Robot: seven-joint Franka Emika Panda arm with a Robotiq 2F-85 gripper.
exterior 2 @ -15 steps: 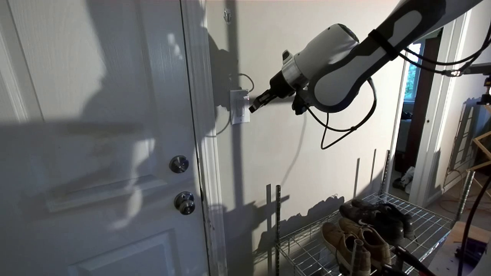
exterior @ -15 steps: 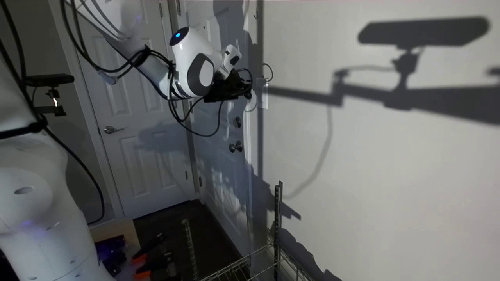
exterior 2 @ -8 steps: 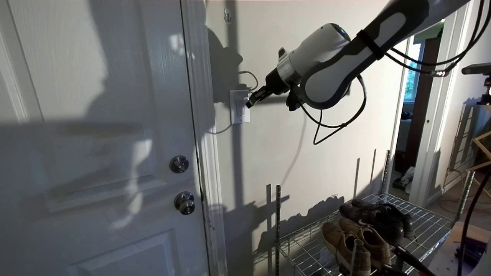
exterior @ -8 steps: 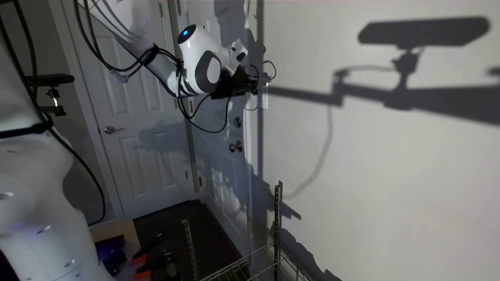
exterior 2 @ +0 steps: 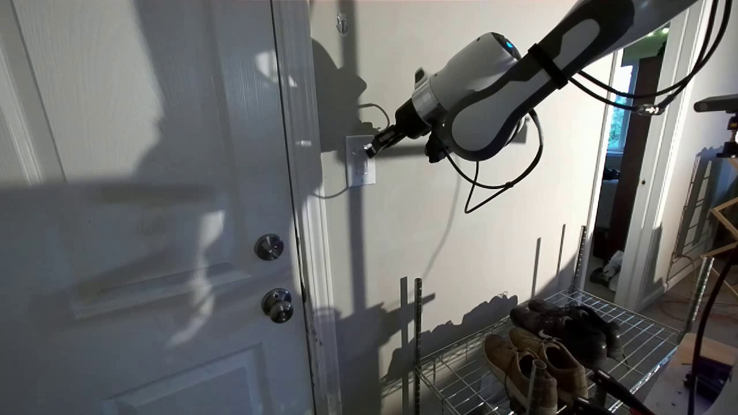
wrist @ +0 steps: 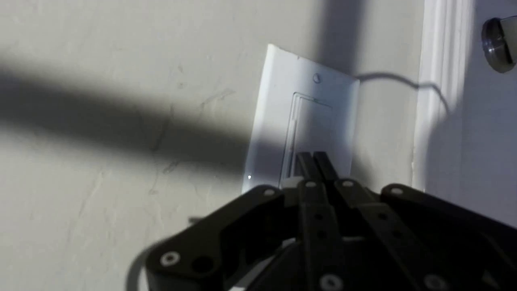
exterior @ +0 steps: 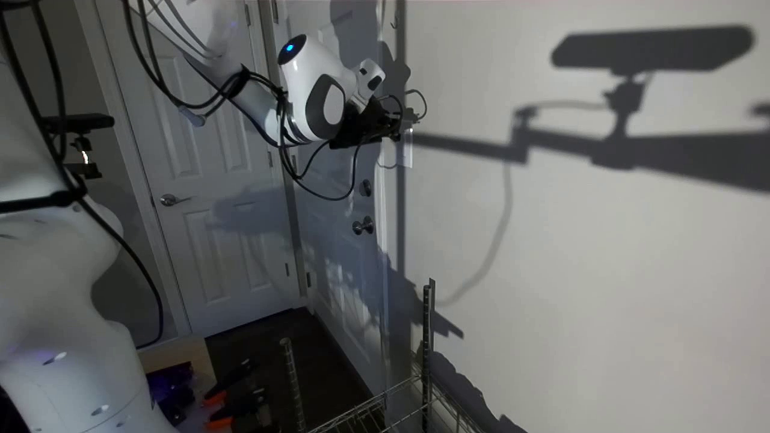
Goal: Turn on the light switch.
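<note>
Since half a second ago, the slim black fingers (wrist: pixel 307 166) have edged slightly upward and farther over the white rectangular light switch (exterior 2: pixel 358 168), with the white and grey jointed robot arm (exterior 2: pixel 478 124) following behind them. They are brought together, side by side with only a thin slit between, and have hold of nothing that shows; in an exterior view their tips (exterior 2: pixel 369 151) overlap the switch near its right edge, though whether they touch it cannot be told. The switch sits upright on a cream wall (exterior 2: pixel 501 253), with a flat white rocker (wrist: pixel 317 121) framed in its middle, a small round screw (wrist: pixel 316 78) near one end and soft bands of shadow (wrist: pixel 266 157) across it. Back from the fingers the arm slants up and away from the wall, a small blue light (exterior: pixel 290 47) glowing on it and a thin black cable (exterior 2: pixel 507 185) looping below. Just beside the switch runs white door trim (exterior 2: pixel 320 253), and past that a white panelled door (exterior 2: pixel 161 230) with a round metal lock (exterior 2: pixel 268 246) above a round metal knob (exterior 2: pixel 280 308). Lower along the same wall, a silvery wire rack (exterior 2: pixel 418 340) bears two brown shoes (exterior 2: pixel 504 357) with black shoes (exterior 2: pixel 582 340) next to them; farther off, an exterior view shows another white panelled door (exterior: pixel 204 240) with a metal lever handle (exterior: pixel 171 199)
</note>
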